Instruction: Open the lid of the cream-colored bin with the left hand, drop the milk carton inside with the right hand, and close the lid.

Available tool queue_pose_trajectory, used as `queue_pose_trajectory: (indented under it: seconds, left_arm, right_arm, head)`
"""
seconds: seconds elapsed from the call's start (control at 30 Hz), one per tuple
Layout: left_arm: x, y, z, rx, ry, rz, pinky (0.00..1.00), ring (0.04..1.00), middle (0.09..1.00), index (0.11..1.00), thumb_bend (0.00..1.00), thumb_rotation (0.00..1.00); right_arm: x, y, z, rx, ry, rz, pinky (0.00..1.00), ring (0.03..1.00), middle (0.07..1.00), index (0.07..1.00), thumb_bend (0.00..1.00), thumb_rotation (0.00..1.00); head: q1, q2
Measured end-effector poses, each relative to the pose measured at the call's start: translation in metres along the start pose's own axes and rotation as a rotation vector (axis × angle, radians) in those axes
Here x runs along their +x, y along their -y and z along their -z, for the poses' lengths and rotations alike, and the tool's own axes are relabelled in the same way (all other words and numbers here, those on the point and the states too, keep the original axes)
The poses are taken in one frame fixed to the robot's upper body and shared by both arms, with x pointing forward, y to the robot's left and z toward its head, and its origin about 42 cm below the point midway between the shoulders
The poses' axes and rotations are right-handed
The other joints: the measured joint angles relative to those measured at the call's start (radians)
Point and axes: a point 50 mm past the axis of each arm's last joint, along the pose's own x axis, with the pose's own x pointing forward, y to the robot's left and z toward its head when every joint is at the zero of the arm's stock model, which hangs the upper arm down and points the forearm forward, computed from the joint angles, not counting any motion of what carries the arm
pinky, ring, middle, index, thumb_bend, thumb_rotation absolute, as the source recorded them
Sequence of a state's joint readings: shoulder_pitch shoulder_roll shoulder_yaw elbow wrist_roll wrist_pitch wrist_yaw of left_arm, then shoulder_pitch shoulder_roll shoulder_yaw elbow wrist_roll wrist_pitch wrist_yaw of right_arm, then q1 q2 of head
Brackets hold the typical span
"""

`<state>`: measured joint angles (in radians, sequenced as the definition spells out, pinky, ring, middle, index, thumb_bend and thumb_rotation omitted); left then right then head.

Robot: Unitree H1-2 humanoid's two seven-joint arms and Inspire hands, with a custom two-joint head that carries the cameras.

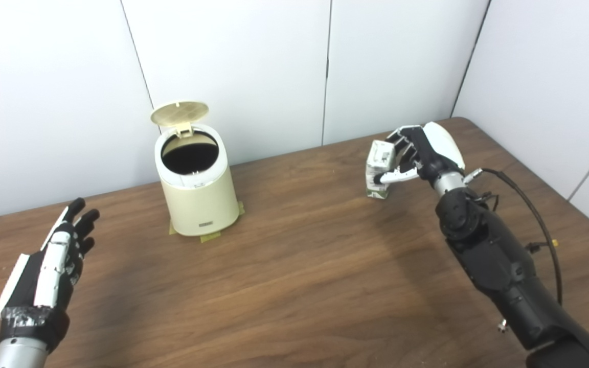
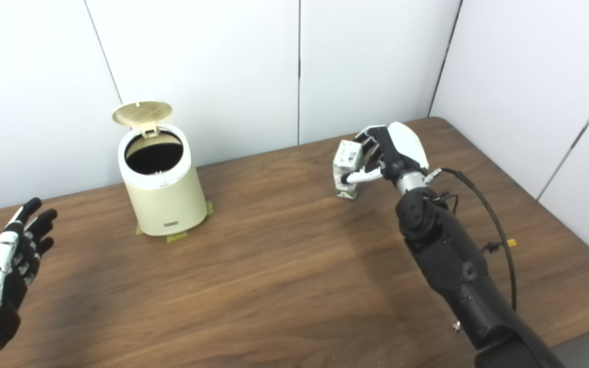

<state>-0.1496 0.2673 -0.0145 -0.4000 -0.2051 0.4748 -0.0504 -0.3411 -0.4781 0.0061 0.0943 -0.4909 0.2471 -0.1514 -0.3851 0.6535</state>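
While your right hand (image 1: 417,156) clasps the milk carton (image 1: 379,169) far right, bin (image 1: 197,194) lid (image 1: 179,113) up, a loose grip could drop it short; left hand (image 1: 54,255) waits spread, empty.

text: none legible | bin (image 1: 197,191) front label: too small | milk carton (image 1: 379,171) print: blurred

Black-and-white robot arms, seen from the head cameras.
The left hand (image 1: 51,260) has black fingers with white plates along their backs, a white panel on its outer edge, grey tape around the wrist and a silver cuff below. The right hand (image 1: 422,151) carries a glossy white shell over black fingers and a white thumb, joined by a silver collar to a bulky black forearm, where a black cable loops along the outer side.
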Motion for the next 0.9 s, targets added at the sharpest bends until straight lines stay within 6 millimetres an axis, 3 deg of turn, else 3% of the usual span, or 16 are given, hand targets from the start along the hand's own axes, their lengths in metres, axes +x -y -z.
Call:
queue_pose_trajectory:
  seconds: [0.2,0.37,0.53,0.8,0.9]
  left_arm:
    - [-0.004,0.004,0.001,0.009,-0.001,0.006,1.00,0.990,0.937,0.989,0.18,1.00]
    - [-0.009,0.010,0.008,-0.004,-0.023,-0.013,1.00,0.955,0.917,0.968,0.23,1.00]
    - [-0.013,0.015,0.015,0.000,-0.044,-0.031,1.00,0.936,0.898,0.951,0.29,1.00]
    - [-0.014,0.028,0.023,0.003,-0.065,-0.041,0.99,0.927,0.898,0.937,0.35,1.00]
    - [-0.015,0.030,0.024,0.000,-0.070,-0.045,1.00,0.928,0.905,0.945,0.36,1.00]
  right_arm:
    - [-0.014,0.008,-0.053,0.054,0.186,0.086,0.31,0.368,0.502,0.517,0.51,0.00]
    - [-0.025,-0.002,-0.097,0.135,0.313,0.095,0.38,0.407,0.509,0.496,0.52,0.00]
    - [-0.026,-0.004,-0.123,0.163,0.404,0.092,0.36,0.391,0.500,0.508,0.52,0.00]
    - [-0.021,-0.018,-0.196,0.251,0.556,0.100,0.33,0.383,0.509,0.501,0.52,0.00]
    - [-0.016,-0.023,-0.214,0.269,0.581,0.102,0.32,0.376,0.508,0.505,0.52,0.00]
  head:
    - [0.077,-0.008]
    - [0.186,-0.015]
    - [0.256,-0.026]
    - [0.348,-0.048]
    - [0.362,-0.054]
